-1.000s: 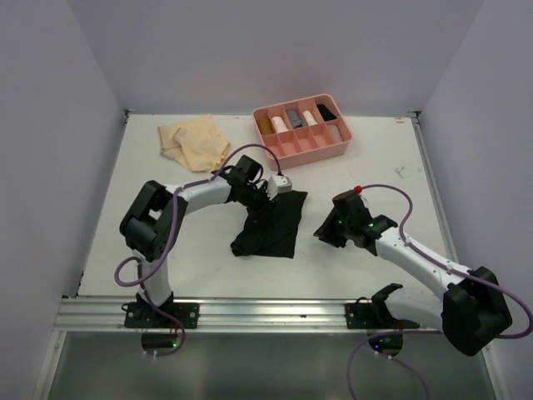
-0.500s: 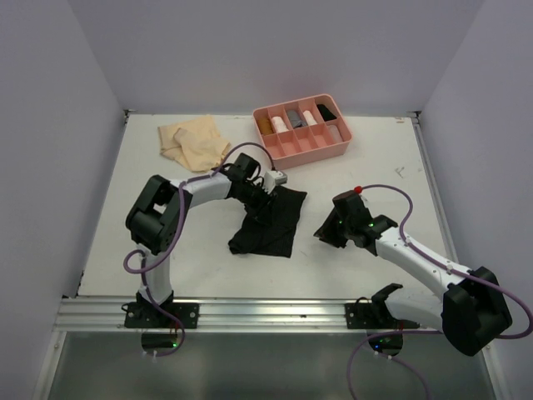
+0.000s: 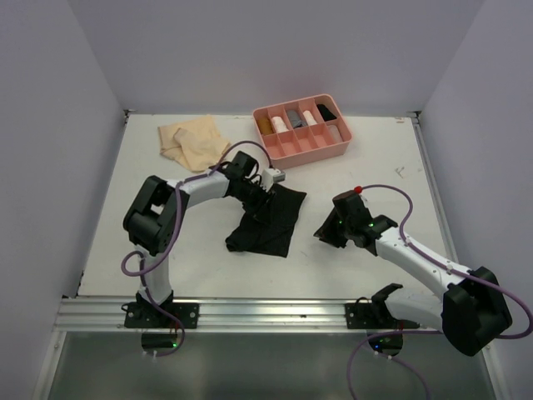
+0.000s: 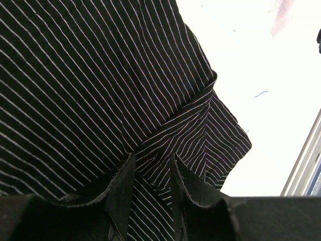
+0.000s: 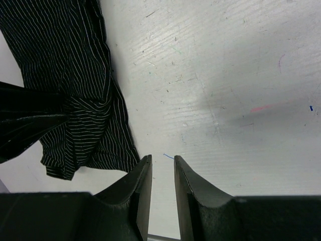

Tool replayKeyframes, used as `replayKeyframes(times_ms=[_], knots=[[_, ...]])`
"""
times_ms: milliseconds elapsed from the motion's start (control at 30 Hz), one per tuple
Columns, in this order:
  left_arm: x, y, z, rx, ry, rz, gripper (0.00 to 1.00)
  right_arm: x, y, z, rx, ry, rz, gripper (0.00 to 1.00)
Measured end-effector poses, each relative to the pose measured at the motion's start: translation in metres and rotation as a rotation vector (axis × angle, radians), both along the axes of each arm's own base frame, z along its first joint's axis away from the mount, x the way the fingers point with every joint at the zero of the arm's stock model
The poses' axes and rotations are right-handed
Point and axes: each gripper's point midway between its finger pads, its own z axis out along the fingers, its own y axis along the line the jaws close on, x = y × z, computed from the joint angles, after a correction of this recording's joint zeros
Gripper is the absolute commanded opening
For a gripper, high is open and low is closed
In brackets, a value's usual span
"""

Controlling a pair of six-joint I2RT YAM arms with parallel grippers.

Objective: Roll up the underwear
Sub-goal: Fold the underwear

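I'm on the black underwear [image 3: 266, 233], and I judge the roll has barely begun. It lies flat and unrolled, under and ahead of my left gripper [image 4: 152, 163]. The fingers [image 4: 123, 191] stand narrowly apart with striped cloth showing in the gap. I cannot tell whether they pinch it or only rest on it. Its long axis runs slantwise from the far end beneath that hand to the near end, toward the arm bases. My right gripper [image 5: 161, 165] hangs off to the cloth's right, slightly parted and empty, over bare table [image 5: 225, 75]. Next I'd want a sure hold on the edge at the left hand, then turn it over along that axis.
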Motion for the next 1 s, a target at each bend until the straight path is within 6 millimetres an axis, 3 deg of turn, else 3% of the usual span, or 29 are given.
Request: replayKeyframes(times_ms=[200, 733, 867, 1000], knots=[[0.001, 0.002, 0.007, 0.004, -0.014, 0.006, 0.37, 0.000, 0.000, 0.000, 0.000, 0.000, 0.000, 0.29], [0.003, 0.008, -0.002, 0.025, 0.000, 0.021, 0.34, 0.000, 0.000, 0.000, 0.001, 0.000, -0.001, 0.29], [0.001, 0.008, -0.003, 0.021, 0.009, 0.016, 0.28, 0.000, 0.000, 0.000, 0.001, 0.001, -0.002, 0.29], [-0.001, 0.006, -0.002, 0.007, 0.015, 0.006, 0.15, 0.000, 0.000, 0.000, 0.001, 0.001, -0.002, 0.28]])
